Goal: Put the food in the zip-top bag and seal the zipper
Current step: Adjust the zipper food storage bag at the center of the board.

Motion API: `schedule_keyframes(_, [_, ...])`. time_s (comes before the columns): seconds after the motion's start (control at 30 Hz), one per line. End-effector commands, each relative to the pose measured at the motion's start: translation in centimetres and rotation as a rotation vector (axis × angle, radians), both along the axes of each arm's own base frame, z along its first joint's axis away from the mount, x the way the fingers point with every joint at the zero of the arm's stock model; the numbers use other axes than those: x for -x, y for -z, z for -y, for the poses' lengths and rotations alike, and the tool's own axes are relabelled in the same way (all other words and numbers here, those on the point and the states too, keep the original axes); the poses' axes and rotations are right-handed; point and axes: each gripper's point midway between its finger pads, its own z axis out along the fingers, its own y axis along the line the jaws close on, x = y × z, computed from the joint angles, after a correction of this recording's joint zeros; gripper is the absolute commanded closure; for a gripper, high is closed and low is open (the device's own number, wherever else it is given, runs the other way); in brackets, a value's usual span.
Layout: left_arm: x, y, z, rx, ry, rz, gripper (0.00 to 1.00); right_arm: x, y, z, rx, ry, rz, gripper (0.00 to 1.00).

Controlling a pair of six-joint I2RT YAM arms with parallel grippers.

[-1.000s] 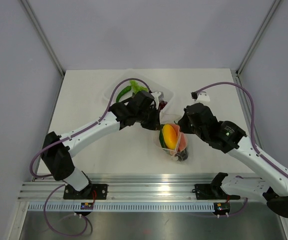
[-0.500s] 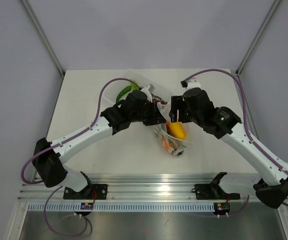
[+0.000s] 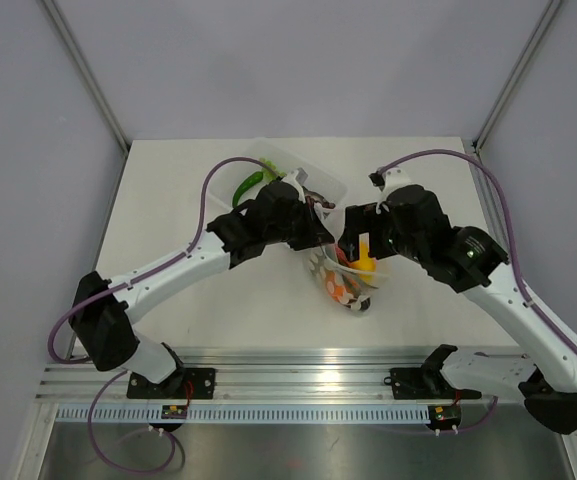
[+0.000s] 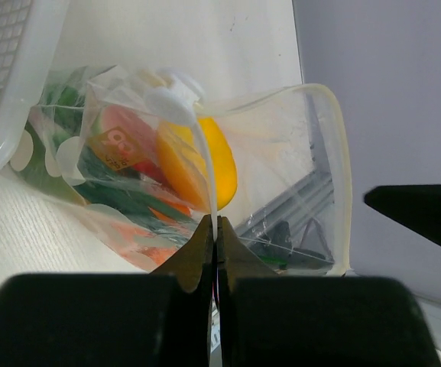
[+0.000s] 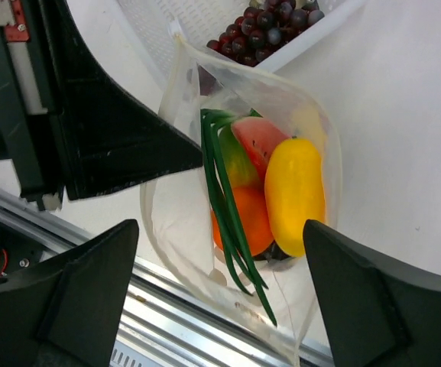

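The clear zip-top bag (image 3: 344, 283) stands open-mouthed at mid-table. My left gripper (image 4: 215, 229) is shut on its rim (image 4: 209, 180), pinching the thin zipper strip, and holds the mouth up. Inside lie food pieces: a yellow piece (image 5: 295, 195), an orange one (image 5: 244, 222), a watermelon slice (image 5: 257, 136) and a green onion (image 5: 224, 199). My right gripper (image 5: 220, 264) hovers open just above the bag's mouth with nothing between its fingers (image 5: 90, 294). In the top view the left gripper (image 3: 320, 235) and right gripper (image 3: 360, 240) face each other over the bag.
A white tray (image 3: 320, 184) stands tilted behind the bag, with dark grapes (image 5: 266, 27) and a green pepper (image 3: 250, 184) in it. The metal rail (image 3: 298, 368) runs along the table's near edge, close below the bag.
My right gripper has gone from shut to wide open, and the yellow piece now lies inside the bag. The left gripper has lifted the bag's rim.
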Motion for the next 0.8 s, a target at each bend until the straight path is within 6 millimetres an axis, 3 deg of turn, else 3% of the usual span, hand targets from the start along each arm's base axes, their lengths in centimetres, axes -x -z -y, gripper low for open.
schedule_keyframes(0.0, [-1.8, -1.7, 0.7, 0.051, -0.048, 0.052, 1.0, 1.3, -1.1, 2.6, 0.002, 0.057, 0.036, 0.01])
schedule_keyframes(0.17, [-2.6, -2.1, 1.1, 0.06, -0.046, 0.057, 1.0, 2.8, 1.4, 5.6, 0.052, 0.167, -0.023, 0.01])
schedule_keyframes(0.3, [-3.0, -2.0, 1.0, 0.052, -0.047, 0.062, 1.0, 3.9, 3.4, 6.4, 0.002, 0.232, -0.059, 0.01])
schedule_keyframes(0.53, [-3.4, -2.2, 0.9, 0.054, -0.046, 0.063, 1.0, 4.9, 5.5, 5.8, -0.114, 0.191, -0.02, 0.05])
schedule_keyframes(0.77, [-3.7, -2.4, 1.3, 0.057, -0.047, 0.062, 1.0, 3.7, 6.4, 4.9, -0.087, 0.174, -0.006, 0.17])
